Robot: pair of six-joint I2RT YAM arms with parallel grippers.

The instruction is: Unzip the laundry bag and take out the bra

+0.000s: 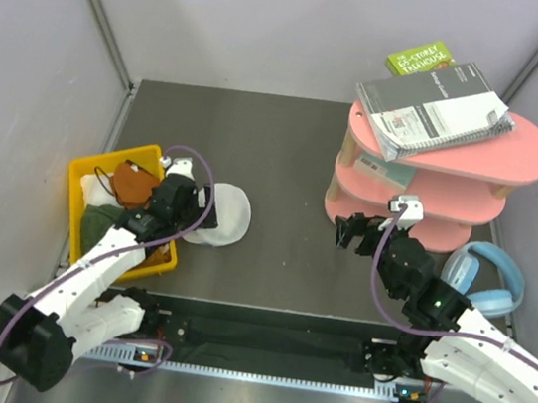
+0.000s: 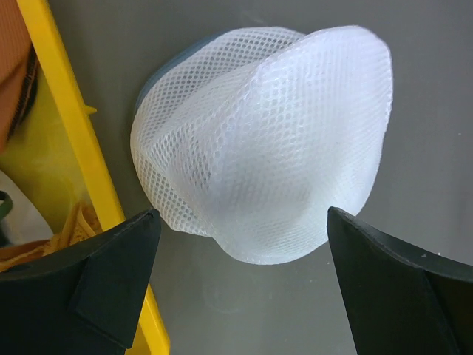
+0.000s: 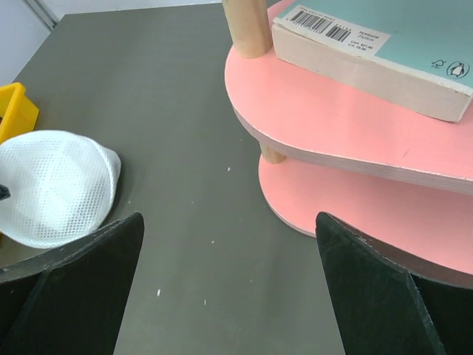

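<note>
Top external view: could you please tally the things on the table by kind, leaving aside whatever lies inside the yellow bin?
Books: 3 (green book, spiral notebook, teal book)
Shelves: 1 (pink shelf)
Headphones: 1 (blue headphones)
Bags: 1 (laundry bag)
Bins: 1 (yellow bin)
Total: 7

I count one laundry bag [image 1: 222, 215], one yellow bin [image 1: 105, 158], one pink shelf [image 1: 526, 157] of three tiers, one green book [image 1: 420, 57], one grey spiral-bound book [image 1: 433, 104], one teal book [image 3: 384, 52], one pair of blue headphones [image 1: 494, 273].
</note>
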